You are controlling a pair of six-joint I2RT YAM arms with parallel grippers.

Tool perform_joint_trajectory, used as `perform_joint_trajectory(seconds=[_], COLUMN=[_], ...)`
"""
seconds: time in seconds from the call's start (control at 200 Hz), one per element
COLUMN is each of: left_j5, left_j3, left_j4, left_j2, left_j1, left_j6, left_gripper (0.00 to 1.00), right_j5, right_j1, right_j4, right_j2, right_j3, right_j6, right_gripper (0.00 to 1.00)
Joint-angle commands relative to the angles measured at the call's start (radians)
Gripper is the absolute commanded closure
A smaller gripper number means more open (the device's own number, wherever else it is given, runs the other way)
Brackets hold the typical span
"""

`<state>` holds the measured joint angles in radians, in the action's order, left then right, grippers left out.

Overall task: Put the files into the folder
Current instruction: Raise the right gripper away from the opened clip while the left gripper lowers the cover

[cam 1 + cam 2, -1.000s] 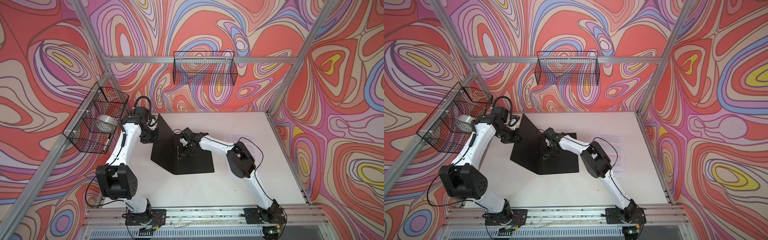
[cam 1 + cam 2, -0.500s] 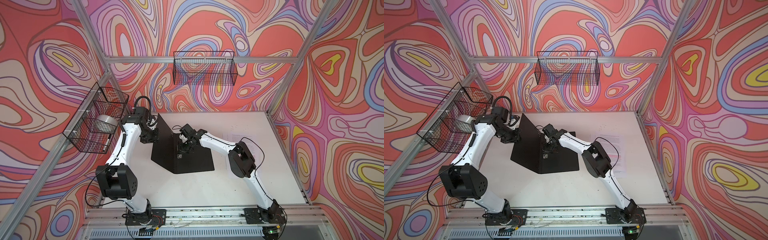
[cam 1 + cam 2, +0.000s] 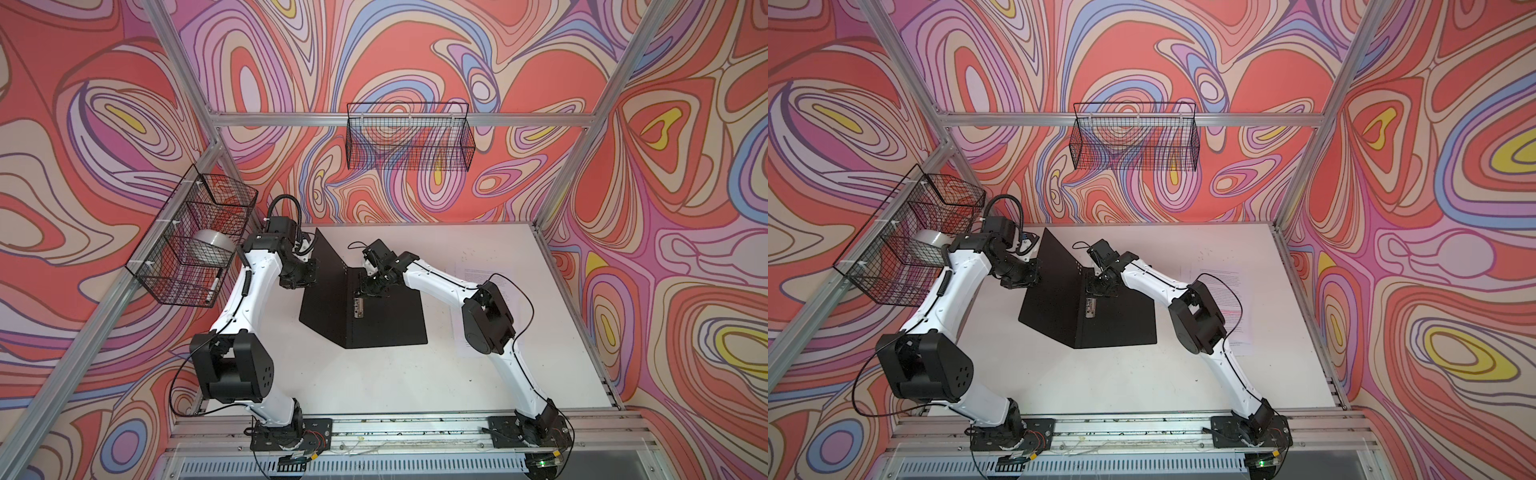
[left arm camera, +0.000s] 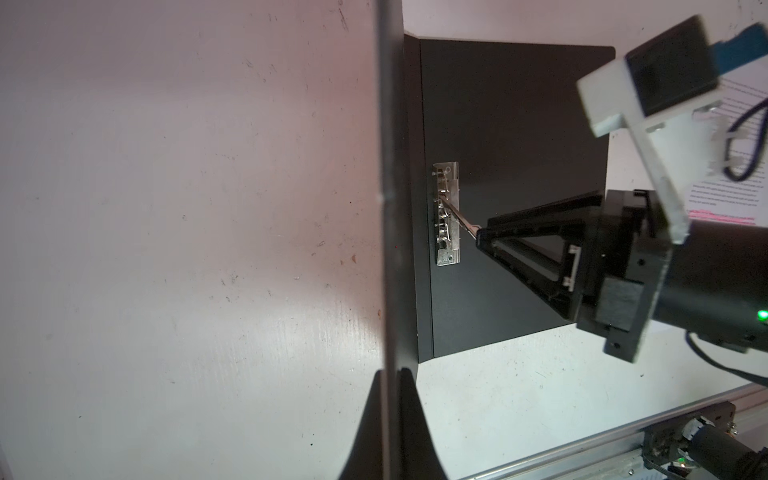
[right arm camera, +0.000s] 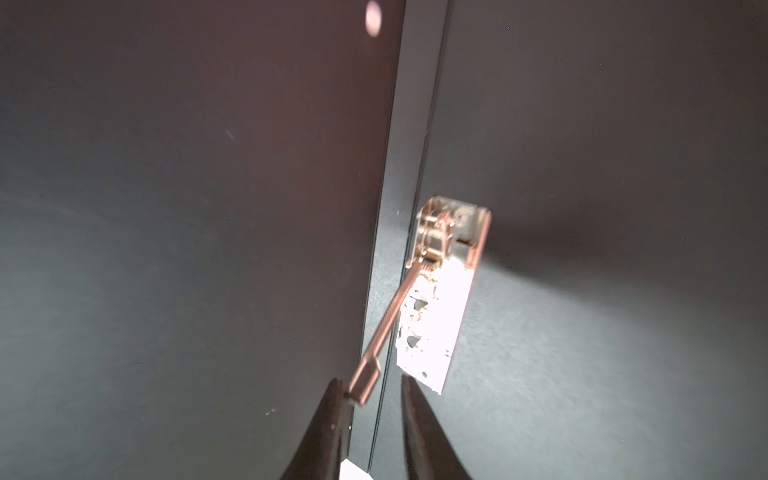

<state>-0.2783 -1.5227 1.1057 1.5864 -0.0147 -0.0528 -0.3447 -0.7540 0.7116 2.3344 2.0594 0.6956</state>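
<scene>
The folder (image 3: 386, 320) is laid open on the table (image 3: 374, 386), black inside facing up. Its left cover (image 3: 328, 270) is stood nearly upright, and the cover's edge is clamped between the closed fingers of the left gripper (image 4: 389, 380). The right gripper (image 5: 371, 384) is positioned at the metal clip (image 4: 446, 214) beside the spine. Its jaws are parted narrowly, and the tip of the raised lever (image 5: 395, 307) is touched by one finger only. The files (image 3: 1239, 326) are laid flat on the table to the right of the folder, apart from it and partly covered by the right arm (image 3: 486, 316).
</scene>
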Motion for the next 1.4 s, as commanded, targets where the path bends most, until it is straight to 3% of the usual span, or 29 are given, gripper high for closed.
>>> perform_joint_trajectory(seconds=[0.0,0.195,0.456,0.731,0.951,1.162,1.392], left_j5=[0.061,0.078,0.088,0.135,0.204,0.227,0.245], left_j3=[0.038,0.085,0.181,0.264,0.291,0.3,0.272], left_j4=[-0.023,-0.061,-0.135,-0.216,-0.234,-0.239,-0.228], left_j2=[-0.025,-0.025,-0.019,0.008,0.021,0.026,0.023], left_j1=[-0.013,-0.031,-0.041,-0.048,-0.06,-0.085,-0.088], left_j6=[0.037,0.05,0.058,0.066,0.074,0.082,0.085], left_gripper=[1.0,0.96,0.89,0.68,0.45,0.3,0.24], right_j5=[0.083,0.106,0.083,0.055,0.022,-0.039,-0.132], right_j1=[0.033,0.067,0.073,0.073,0.073,0.073,0.071], right_j4=[-0.001,-0.05,-0.097,-0.184,-0.193,-0.213,-0.234], right_j2=[-0.125,-0.244,-0.289,-0.308,-0.278,-0.242,-0.198], right_j3=[-0.032,-0.165,-0.342,-0.515,-0.518,-0.488,-0.455], right_j6=[-0.013,-0.014,0.012,0.052,0.038,0.033,0.026], right_gripper=[0.74,0.72,0.73,0.77,0.79,0.83,0.84])
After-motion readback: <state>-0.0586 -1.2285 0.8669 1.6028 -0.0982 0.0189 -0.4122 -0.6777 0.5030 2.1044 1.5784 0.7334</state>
